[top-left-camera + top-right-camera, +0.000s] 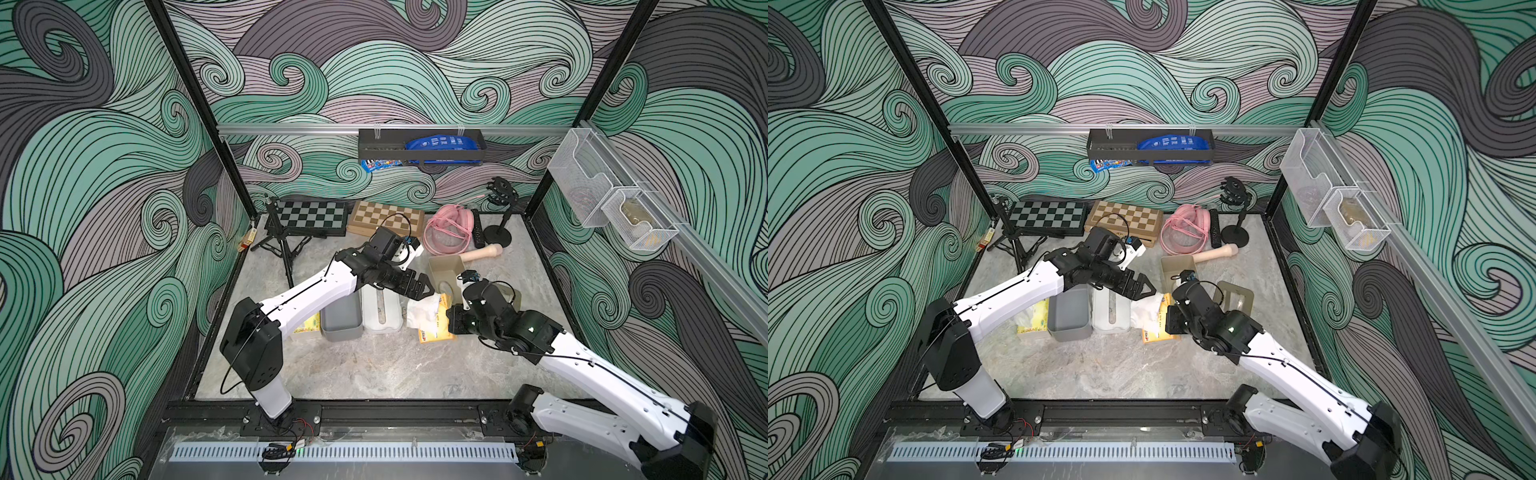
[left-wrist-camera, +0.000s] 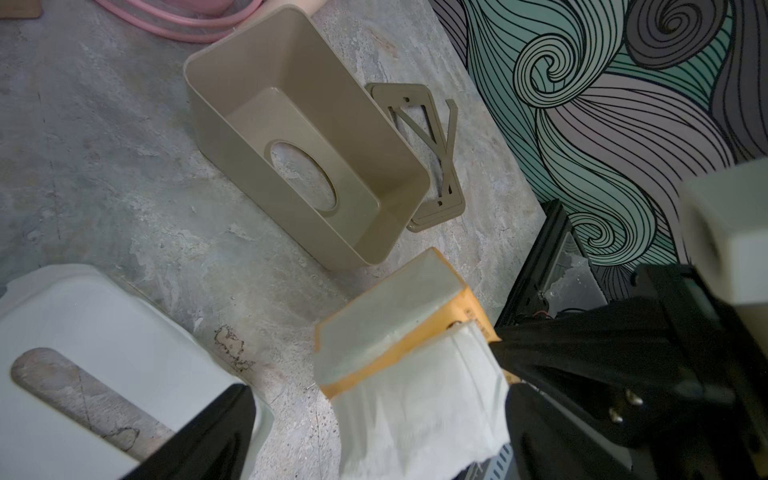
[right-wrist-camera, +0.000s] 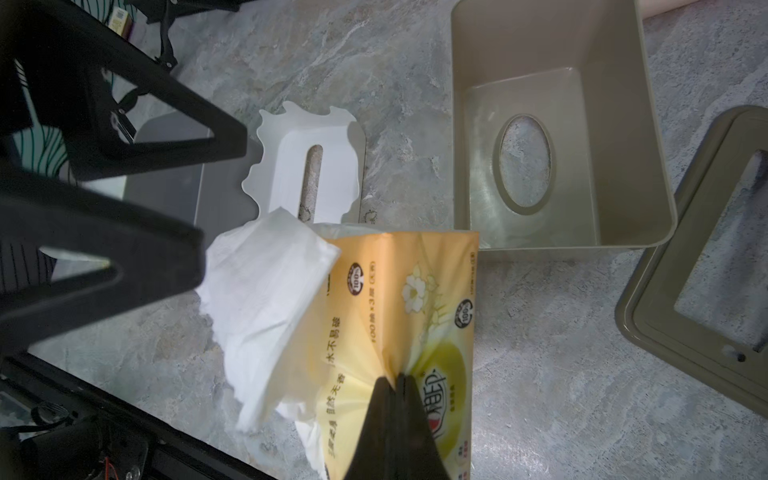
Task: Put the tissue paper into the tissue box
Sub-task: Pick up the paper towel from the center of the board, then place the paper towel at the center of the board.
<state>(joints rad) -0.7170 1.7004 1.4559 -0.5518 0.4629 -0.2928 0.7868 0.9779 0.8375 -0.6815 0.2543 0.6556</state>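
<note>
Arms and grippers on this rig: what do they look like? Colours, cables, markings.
Both the left arm and right arm have white link shells with black joint housings; a thin black cable runs along each. The left gripper and right gripper are black and tapered; the left's fingers have triangular cut-outs. A white camera block sits at the left wrist. No lettering shows.

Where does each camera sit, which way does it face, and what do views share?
Both top views: high over the front rail, looking down toward the back wall; left arm, right arm, left gripper and right gripper show.
Left wrist: on the left arm, looking down past its open fingers at the tan tissue box.
Right wrist: on the right arm, looking along its shut fingers pinching the tissue pack.
Shared: both wrist views show that box and pack.
</note>
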